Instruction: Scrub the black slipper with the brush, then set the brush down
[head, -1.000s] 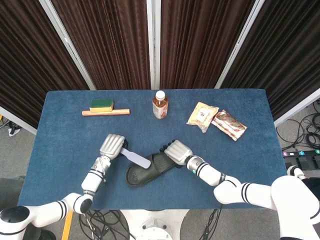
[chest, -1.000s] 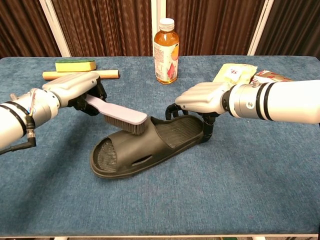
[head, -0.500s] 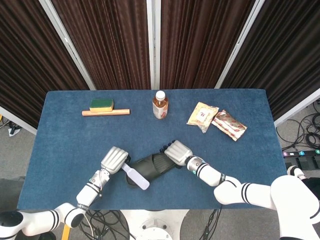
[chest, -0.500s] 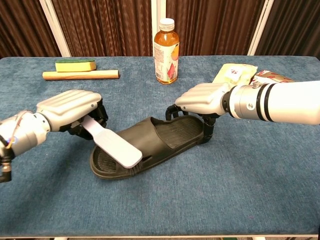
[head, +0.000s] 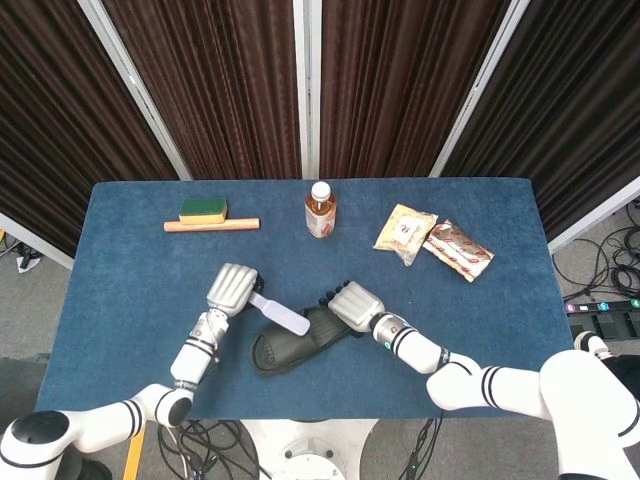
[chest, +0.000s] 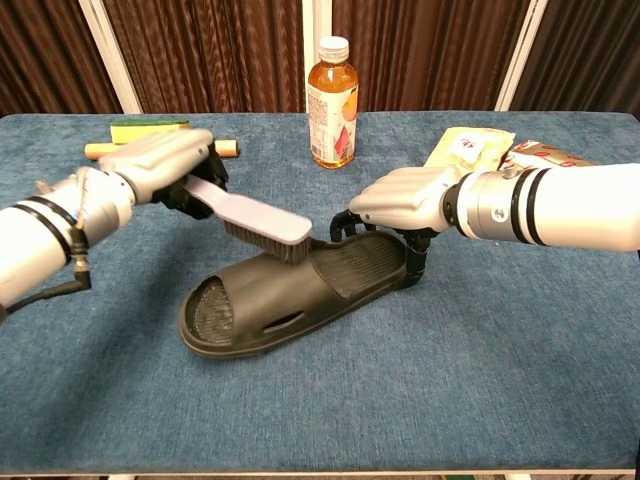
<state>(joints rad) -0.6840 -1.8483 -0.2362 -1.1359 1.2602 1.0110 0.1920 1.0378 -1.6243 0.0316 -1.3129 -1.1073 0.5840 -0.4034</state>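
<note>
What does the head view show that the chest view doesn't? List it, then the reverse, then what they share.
Only the head view: the whole table outline, floor cables, and the sponge in full.

Only the chest view: the brush bristles from the side, over the black slipper's strap.

Both: left hand holding the brush, right hand gripping the slipper's heel end, bottle, snack packets, wooden stick.

The left hand (chest: 165, 160) swept the brush (chest: 255, 222) back up the slipper (chest: 290, 290).
</note>
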